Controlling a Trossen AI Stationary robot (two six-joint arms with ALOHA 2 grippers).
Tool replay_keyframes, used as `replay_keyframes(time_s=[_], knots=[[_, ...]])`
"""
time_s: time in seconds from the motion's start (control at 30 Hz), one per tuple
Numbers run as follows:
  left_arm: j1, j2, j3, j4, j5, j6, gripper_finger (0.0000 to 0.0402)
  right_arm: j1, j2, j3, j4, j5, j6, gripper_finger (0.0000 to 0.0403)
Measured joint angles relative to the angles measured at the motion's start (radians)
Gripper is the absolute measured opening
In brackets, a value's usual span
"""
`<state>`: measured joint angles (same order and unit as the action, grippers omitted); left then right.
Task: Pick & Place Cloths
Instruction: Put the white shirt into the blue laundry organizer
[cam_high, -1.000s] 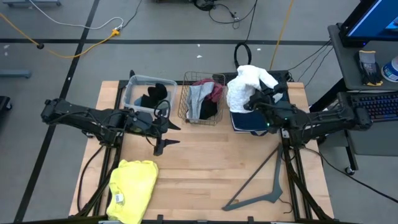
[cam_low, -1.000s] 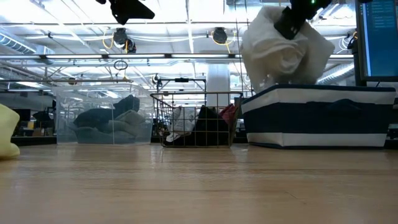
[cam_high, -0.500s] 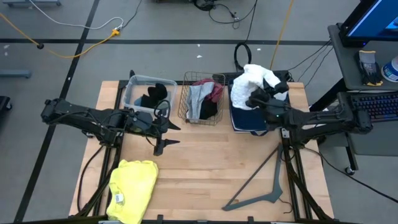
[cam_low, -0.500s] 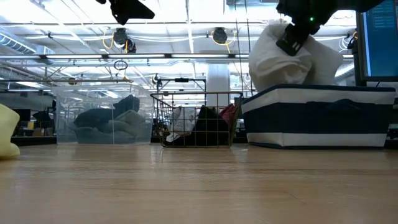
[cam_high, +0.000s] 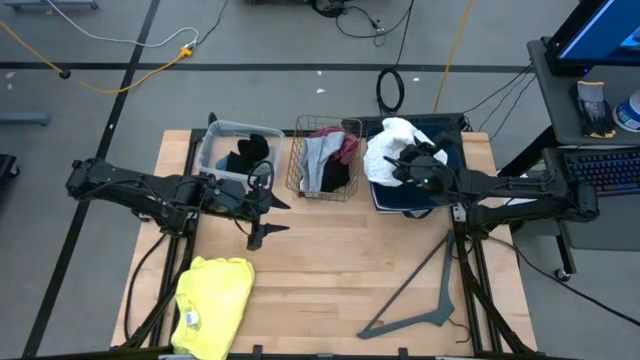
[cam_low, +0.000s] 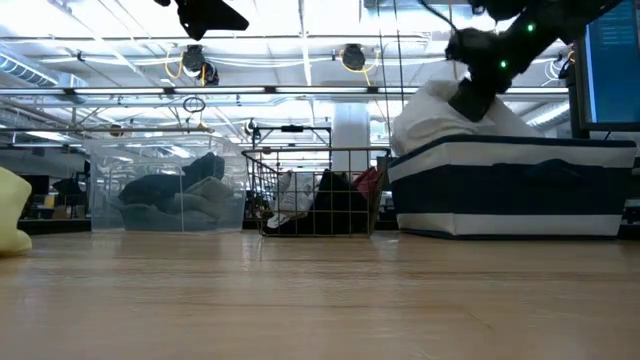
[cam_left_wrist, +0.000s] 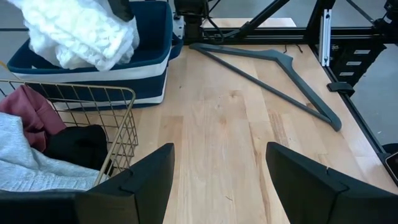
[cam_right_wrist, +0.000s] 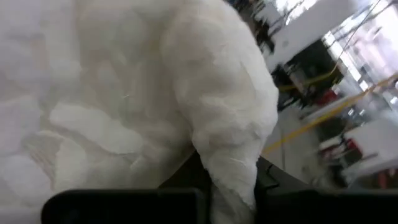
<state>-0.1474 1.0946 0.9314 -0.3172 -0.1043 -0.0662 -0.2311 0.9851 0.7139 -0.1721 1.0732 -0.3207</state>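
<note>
My right gripper (cam_high: 404, 161) is shut on the white cloth (cam_high: 388, 148) over the navy-and-white striped basket (cam_low: 510, 190) at the table's far right. The cloth's bulk (cam_low: 435, 115) sits in the basket and rises above its rim. The yellow cloth (cam_high: 213, 305) lies flat near the table's front left. Black cloth lies in a clear bin (cam_high: 232, 150). Grey, maroon and black pieces fill the wire basket (cam_high: 324, 160). My left gripper (cam_high: 268, 216) hangs open above the table, left of centre, its fingers (cam_left_wrist: 137, 180) around nothing. My right gripper pinches a bunched fold of the white cloth (cam_right_wrist: 231, 167) between its two fingers. It comes from the table's right, pointing nearly level toward the left. The cloth bulges out ahead of the fingers, and its lower part rests in the striped basket (cam_high: 385, 195).
A grey clothes hanger (cam_high: 420, 290) lies flat on the table's right front part. Bare wooden tabletop (cam_high: 330, 260) spreads between the yellow cloth and the hanger. The three containers stand in a row along the far edge.
My right gripper has sunk, turning its wrist, still shut. The white cloth, which hung high above the striped basket, has come down with it and now sits bunched in the basket.
</note>
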Motion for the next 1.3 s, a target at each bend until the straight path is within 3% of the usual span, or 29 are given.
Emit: replay_keyframes(time_s=[0.3, 0.77, 1.13, 1.3], knots=[[0.000, 0.000, 0.000, 0.000, 0.001, 0.000, 0.0253, -0.170, 0.000, 0.000, -0.237, -0.250, 0.225, 0.0025], [0.000, 0.000, 0.000, 0.023, 0.001, 0.000, 0.0253, -0.338, 0.082, 0.000, -0.375, -0.581, 0.345, 0.0025], [0.000, 0.000, 0.000, 0.023, 0.002, -0.003, 0.0253, -0.432, 0.215, 0.002, -0.377, -0.681, 0.362, 0.0025], [0.000, 0.000, 0.000, 0.023, 0.001, -0.003, 0.0253, -0.438, 0.238, 0.002, -0.376, -0.684, 0.384, 0.0045]])
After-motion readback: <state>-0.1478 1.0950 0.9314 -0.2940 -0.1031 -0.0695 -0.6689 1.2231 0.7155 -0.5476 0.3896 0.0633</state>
